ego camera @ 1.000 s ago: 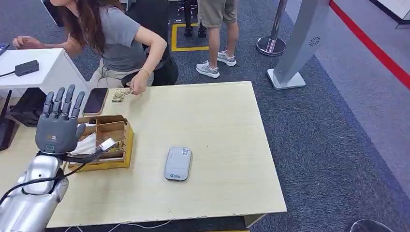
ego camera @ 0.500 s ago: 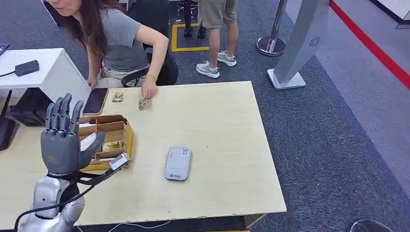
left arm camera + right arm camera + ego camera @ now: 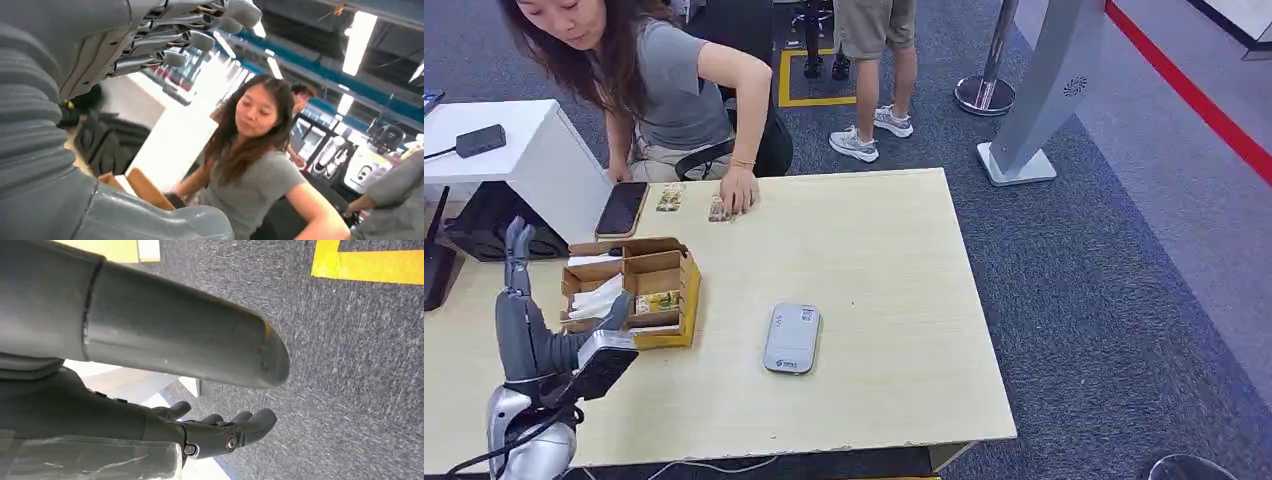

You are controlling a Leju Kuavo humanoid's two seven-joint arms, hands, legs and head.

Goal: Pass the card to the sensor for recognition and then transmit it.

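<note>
The flat grey rectangular sensor (image 3: 791,338) lies mid-desk on the pale wooden desk (image 3: 884,260). A card (image 3: 720,209) sits under a person's hand (image 3: 739,189) at the far edge. The left hand (image 3: 529,320) is raised, fingers spread, empty, beside the yellow cardboard box (image 3: 639,290). The right hand (image 3: 220,432) hangs over carpet, fingers nearly straight, empty.

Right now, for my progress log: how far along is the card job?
Done: cannot tell. The left hand is raised beside the card box, holding nothing. The sensor is bare. A person's hand covers a card. This fits before pickup or after handover.
</note>
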